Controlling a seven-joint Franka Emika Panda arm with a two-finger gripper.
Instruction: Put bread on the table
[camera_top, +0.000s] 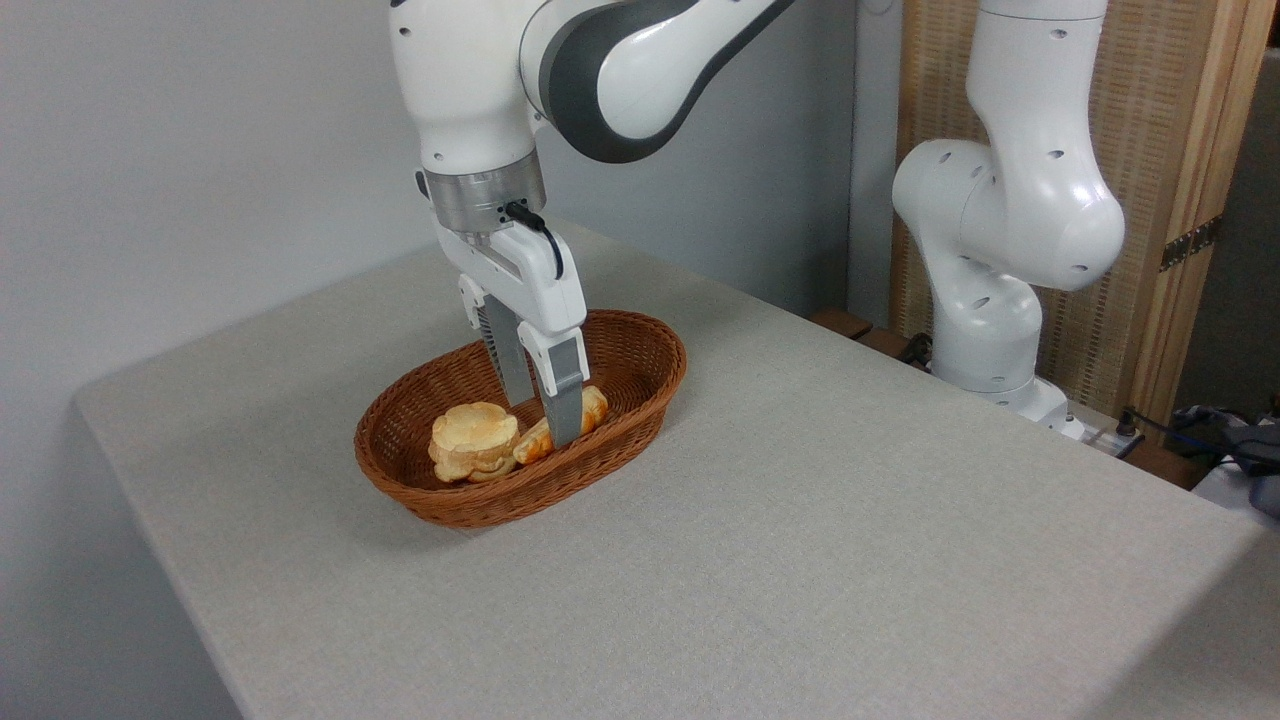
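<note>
Bread's not out yet: the braided golden loaf (575, 418) sits down in the brown wicker basket (640, 345), right beside a pale round stacked bun (473, 440). The gripper (542, 420) is reaching in with its fingers widely straddling the loaf; they're just starting to close, but it's not clamped yet. Lifting and setting it on the grey-beige woven table (800, 520) are both left.

We saw the table (800, 560) lie bare right of the basket (640, 352). Inside, the bun (472, 437) crowded the bread (530, 446) from the left, and the basket's wall hemmed the gripper (542, 415).
</note>
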